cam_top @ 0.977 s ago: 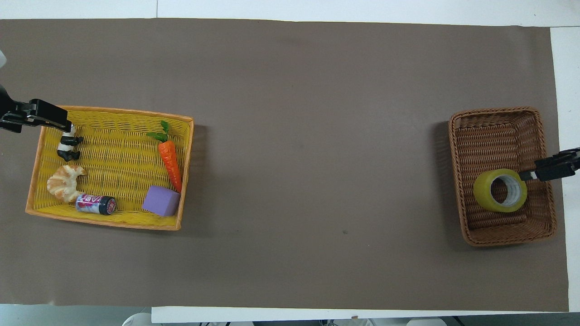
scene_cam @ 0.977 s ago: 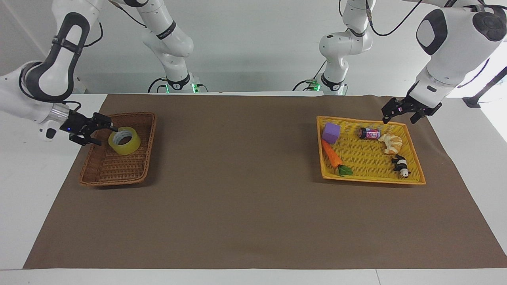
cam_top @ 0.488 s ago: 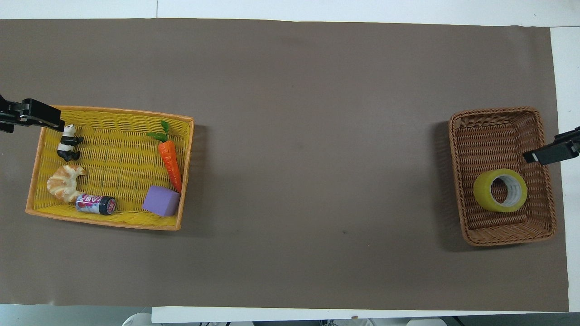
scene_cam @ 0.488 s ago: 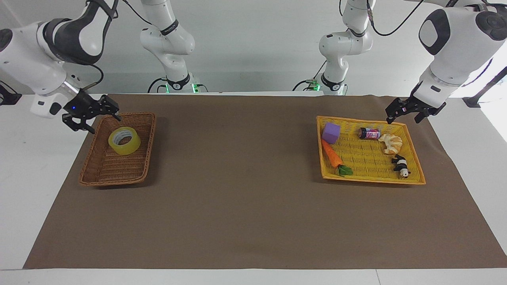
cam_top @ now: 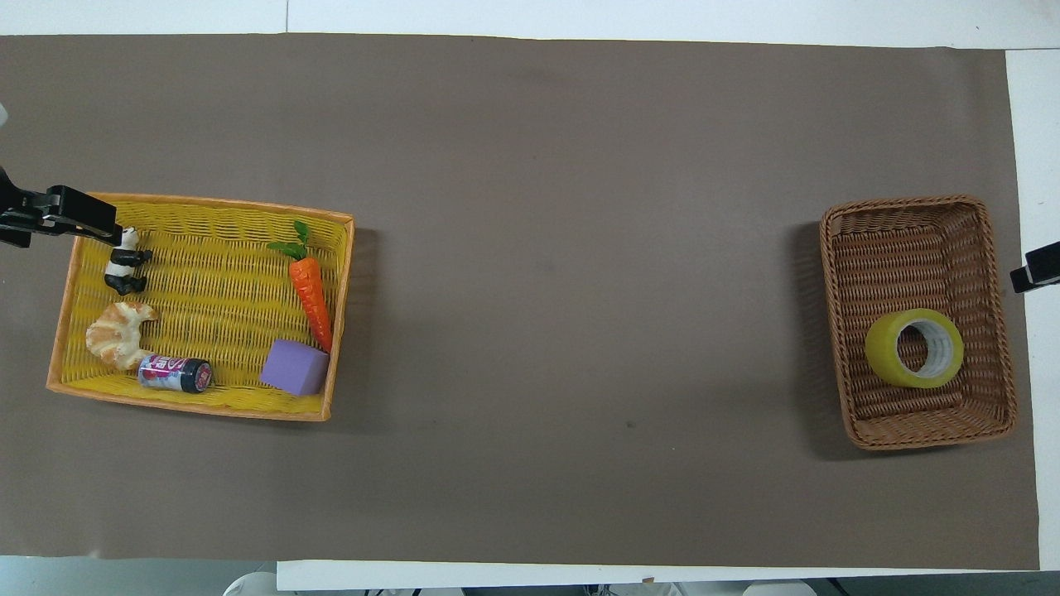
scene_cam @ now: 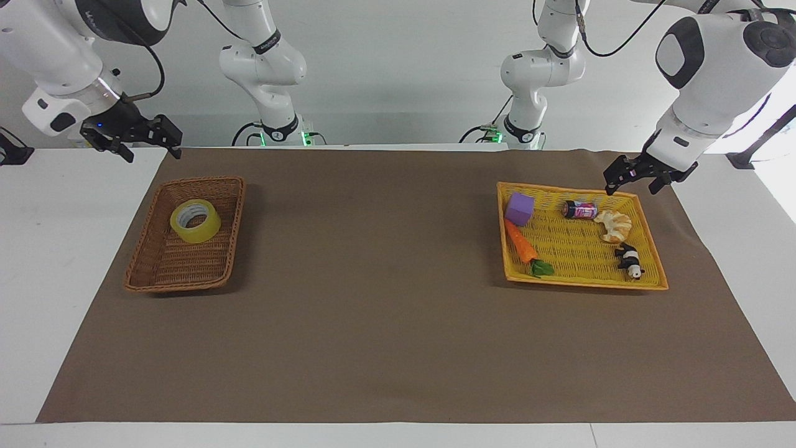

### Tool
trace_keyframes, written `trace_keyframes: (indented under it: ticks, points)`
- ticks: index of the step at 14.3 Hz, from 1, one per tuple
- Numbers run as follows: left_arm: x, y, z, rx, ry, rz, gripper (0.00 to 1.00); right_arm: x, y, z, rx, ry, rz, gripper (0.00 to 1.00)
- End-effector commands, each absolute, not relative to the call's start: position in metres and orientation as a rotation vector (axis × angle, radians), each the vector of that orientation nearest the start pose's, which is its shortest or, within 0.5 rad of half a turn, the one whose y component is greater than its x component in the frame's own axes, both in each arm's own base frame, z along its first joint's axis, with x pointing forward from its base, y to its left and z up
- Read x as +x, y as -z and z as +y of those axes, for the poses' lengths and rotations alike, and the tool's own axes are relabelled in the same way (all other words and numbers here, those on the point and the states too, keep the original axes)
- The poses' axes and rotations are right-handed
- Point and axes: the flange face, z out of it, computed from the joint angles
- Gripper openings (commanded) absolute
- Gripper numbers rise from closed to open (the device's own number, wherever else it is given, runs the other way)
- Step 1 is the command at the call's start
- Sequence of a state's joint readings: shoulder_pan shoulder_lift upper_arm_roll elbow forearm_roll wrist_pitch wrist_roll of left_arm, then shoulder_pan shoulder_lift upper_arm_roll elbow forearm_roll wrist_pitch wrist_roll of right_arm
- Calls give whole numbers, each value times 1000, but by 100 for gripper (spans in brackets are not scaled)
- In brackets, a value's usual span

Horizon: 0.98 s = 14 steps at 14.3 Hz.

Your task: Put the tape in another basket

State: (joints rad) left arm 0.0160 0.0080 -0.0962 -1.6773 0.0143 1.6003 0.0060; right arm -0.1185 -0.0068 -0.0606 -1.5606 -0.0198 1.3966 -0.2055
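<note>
Down in your brown basket (scene_cam: pixel 185 279) the tape (scene_cam: pixel 195 221) lies flat, hole facing up; right gripper (scene_cam: pixel 144 138) hangs open and empty off the mat's corner; left gripper (scene_cam: pixel 635 179) waits, open, empty.

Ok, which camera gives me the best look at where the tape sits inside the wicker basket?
The overhead view. It looks straight into the basket, so the tape shows whole, lying in the half nearer to the robots, with nothing over it. The facing view shows the tape too, at a slant, with the basket's sloping walls hiding part of the floor.
</note>
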Motion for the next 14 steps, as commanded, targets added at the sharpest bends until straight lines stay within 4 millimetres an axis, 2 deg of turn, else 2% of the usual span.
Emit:
trace_keyframes:
  ticks: [1,3,6,8,9,11,14]
  points:
    - [545,-576,-35,-3101,-96,136,100,540,-616,-86,-3147,-269,-38,100]
    - [546,-574,-38,-3103,-84,141,100,540,-623,-77,-3144,-225,-50,100]
    - [545,-574,-44,-3101,-84,157,100,523,-638,-81,-3144,-203,-26,100]
    - [545,-574,-45,-3102,-89,162,100,521,-638,-81,-3143,-205,-23,100]
    - [545,-577,-45,-3105,-86,157,100,520,-636,-81,-3142,-212,-16,100]
    - [549,-584,-26,-3176,-70,69,100,518,-639,-77,-3144,-200,3,100]
    - [548,-599,-29,-3221,-81,62,100,519,-640,-72,-3146,-192,58,100]
